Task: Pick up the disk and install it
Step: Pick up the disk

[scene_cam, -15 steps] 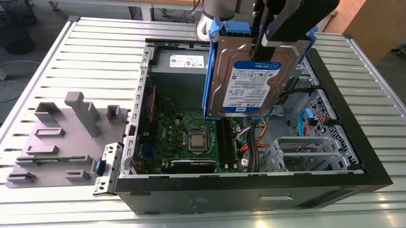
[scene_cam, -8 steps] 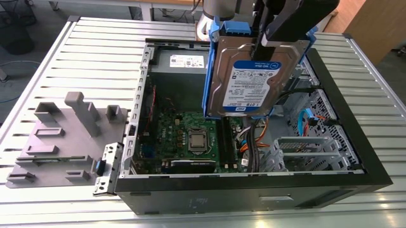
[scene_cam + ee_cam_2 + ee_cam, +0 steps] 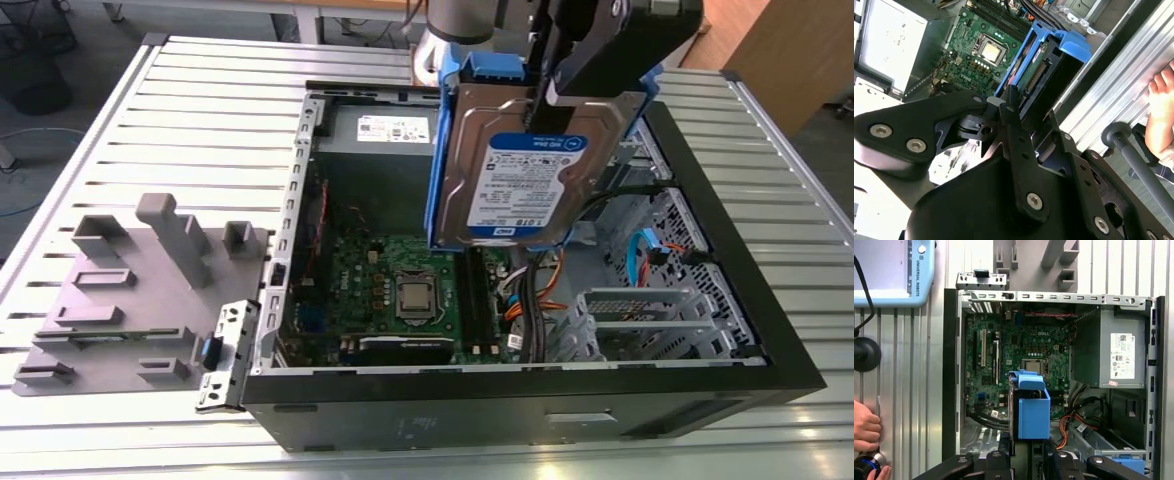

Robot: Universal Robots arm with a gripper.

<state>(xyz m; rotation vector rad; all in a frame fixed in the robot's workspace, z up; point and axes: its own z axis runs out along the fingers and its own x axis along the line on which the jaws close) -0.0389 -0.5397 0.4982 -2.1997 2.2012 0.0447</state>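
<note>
1. The gripper [image 3: 567,95] hangs over the open computer case [image 3: 534,405], its jaws pinching the disk [image 3: 534,170] by its top edge
2. The disk is up in the air, clear of the table. It is held nearly upright, with its white-and-blue label facing the exterior view and blue plastic framing its sides
3. Its lower edge sits above the green circuit board [image 3: 400,280]. From here I can't see it touching anything inside the case
4. The case lies on its side with the cover off, on a slatted metal table [image 3: 200,110]
5. In the exterior view, a grey power supply box [image 3: 380,128] fills the far end of the case. A metal drive cage [image 3: 641,320] sits in the near corner on the exterior view's right, with orange and blue cables beside it
6. A grey plastic holder [image 3: 134,290] lies on the table just beside the case, on the exterior view's left
7. In the first wrist view a person's hand [image 3: 866,427] rests at the table, fingers curled by a dark knob [image 3: 864,465], well apart from the gripper
</note>
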